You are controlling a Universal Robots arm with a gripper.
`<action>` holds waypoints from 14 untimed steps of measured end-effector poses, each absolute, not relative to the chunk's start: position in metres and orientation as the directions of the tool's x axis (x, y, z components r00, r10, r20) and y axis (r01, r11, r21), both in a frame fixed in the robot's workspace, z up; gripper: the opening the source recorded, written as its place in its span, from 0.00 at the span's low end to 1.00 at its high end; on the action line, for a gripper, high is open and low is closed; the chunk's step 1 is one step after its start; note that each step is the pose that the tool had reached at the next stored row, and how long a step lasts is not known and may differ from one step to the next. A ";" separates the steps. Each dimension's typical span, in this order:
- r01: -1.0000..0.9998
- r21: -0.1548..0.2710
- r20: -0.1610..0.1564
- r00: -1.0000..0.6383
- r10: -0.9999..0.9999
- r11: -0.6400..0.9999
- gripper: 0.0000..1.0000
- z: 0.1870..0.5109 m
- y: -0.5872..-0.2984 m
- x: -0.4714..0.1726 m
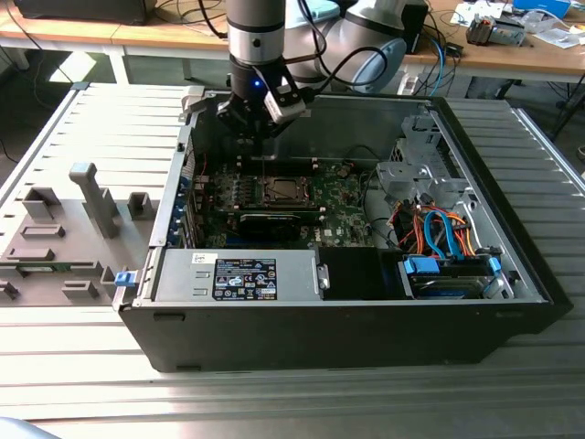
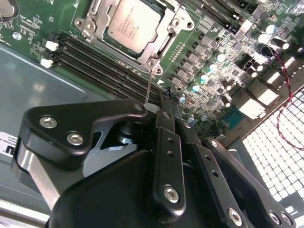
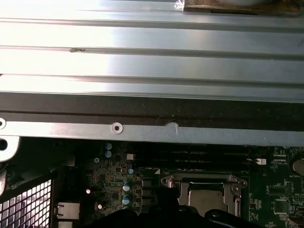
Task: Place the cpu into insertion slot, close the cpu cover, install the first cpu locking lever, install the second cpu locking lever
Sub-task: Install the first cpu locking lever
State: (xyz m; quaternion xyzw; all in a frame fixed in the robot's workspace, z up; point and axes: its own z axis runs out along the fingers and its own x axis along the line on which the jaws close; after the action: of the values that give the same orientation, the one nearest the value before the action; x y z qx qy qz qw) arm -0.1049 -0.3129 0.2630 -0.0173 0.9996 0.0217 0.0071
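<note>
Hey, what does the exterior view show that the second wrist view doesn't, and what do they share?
Exterior view alone: the whole open computer case, the blue drive bay, the grey fixture blocks on the exterior view's left, the arm's silver wrist.

Second wrist view alone: the gripper close up, its black jaws together beside a thin lever wire, and the memory slots.

Both: the green circuit board and the cpu seated under the cpu cover.

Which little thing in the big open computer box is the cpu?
Look inside the open black computer case at the green circuit board. Just below the gripper sits the cpu, a flat silver-grey square framed by the metal cpu cover, unlike the long black slots beside it.
</note>
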 end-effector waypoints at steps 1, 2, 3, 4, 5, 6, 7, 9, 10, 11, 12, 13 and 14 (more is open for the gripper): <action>-0.035 0.043 -0.015 -0.999 -0.034 0.998 0.11 0.263 -0.313 -0.104; -0.035 0.043 -0.015 -0.999 -0.034 0.998 0.11 0.263 -0.313 -0.103; -0.035 0.043 -0.015 -0.999 -0.034 0.998 0.11 0.263 -0.313 -0.102; -0.035 0.043 -0.015 -0.999 -0.034 0.998 0.11 0.263 -0.313 -0.102; -0.035 0.043 -0.015 -0.999 -0.034 0.998 0.11 0.263 -0.313 -0.102; -0.035 0.043 -0.015 -0.999 -0.034 0.998 0.11 0.263 -0.313 -0.101; -0.035 0.043 -0.015 -0.999 -0.034 0.998 0.11 0.263 -0.313 -0.100; -0.035 0.043 -0.015 -0.999 -0.034 0.998 0.11 0.263 -0.313 -0.099; -0.035 0.043 -0.015 -0.999 -0.034 0.998 0.11 0.263 -0.313 -0.098; -0.035 0.043 -0.015 -0.999 -0.034 0.998 0.11 0.263 -0.313 -0.098; -0.035 0.043 -0.015 -0.999 -0.034 0.998 0.11 0.263 -0.313 -0.097; -0.035 0.043 -0.015 -0.999 -0.034 0.998 0.11 0.263 -0.313 -0.095; -0.035 0.043 -0.015 -0.999 -0.034 0.998 0.11 0.263 -0.313 -0.095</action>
State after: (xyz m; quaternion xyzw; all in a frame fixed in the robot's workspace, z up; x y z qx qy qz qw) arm -0.0945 -0.3129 0.2630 -0.0173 0.9996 0.0217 0.0071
